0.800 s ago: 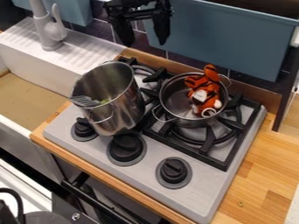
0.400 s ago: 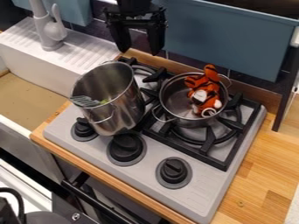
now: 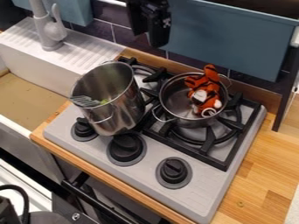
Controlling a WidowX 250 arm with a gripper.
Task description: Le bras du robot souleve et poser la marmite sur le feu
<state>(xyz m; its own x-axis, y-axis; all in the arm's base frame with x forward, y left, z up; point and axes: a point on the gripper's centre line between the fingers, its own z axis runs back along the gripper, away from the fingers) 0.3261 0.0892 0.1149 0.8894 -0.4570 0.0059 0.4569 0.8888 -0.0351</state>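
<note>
Because the tall pot, probably the one meant, stands at the stove's left, nearer and further left than the gripper, the approach should run nearward, leftward and down. Its long axis is roughly upright; the grip's opening can't be told, and it seems empty.
</note>
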